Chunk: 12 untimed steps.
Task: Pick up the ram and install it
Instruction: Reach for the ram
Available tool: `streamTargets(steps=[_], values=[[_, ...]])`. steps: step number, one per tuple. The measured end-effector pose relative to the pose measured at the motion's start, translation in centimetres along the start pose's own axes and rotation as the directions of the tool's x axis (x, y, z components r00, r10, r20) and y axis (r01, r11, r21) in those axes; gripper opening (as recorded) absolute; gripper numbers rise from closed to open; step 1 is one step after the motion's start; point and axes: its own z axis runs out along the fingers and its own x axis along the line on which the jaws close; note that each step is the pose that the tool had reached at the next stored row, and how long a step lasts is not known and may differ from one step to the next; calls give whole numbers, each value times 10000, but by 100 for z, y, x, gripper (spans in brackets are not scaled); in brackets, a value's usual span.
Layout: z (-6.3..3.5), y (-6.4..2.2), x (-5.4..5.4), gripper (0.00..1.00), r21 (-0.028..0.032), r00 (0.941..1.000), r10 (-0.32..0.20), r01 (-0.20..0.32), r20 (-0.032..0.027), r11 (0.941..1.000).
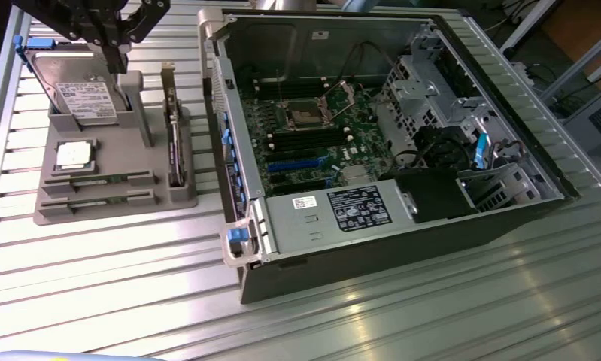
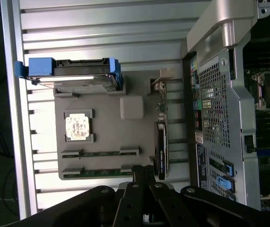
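Green ram (image 2: 100,153), long and thin

Even, bright overhead light falls on the ribbed metal surface (image 1: 431,323), with pale glare patches toward five o'clock in the exterior view. The open computer case (image 1: 311,45) is dimmer inside, and its walls cast soft shadow over the board. At eleven o'clock the claw (image 1: 119,66) reads as a dark silhouette. In the wrist view the surface shines almost white, and the claw's near black links look soft.
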Motion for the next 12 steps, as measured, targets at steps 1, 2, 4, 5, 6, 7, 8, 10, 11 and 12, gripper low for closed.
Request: streamTargets(steps=[1,2,4,5,6,7,8,10,11,12], values=[[0,-1,0,10,0,10000,-1,1,0,10000],[0,-3,0,10,0,10000,-1,1,0,10000],[-1,-9,-1,10,1,10000,-1,1,-1,10000],[-1,-12,-1,10,0,10000,-1,1,0,10000],[-1,-13,-1,10,0,10000,0,0,0,10000],[-1,-15,-1,10,0,10000,-1,1,0,10000],[-1,-17,-1,10,1,10000,-1,1,0,10000],[-1,-25,-2,10,0,10000,-1,1,0,10000],[-1,-27,-2,10,1,10000,-1,1,-1,10000],[-1,-30,-2,10,1,10000,-1,1,0,10000]])
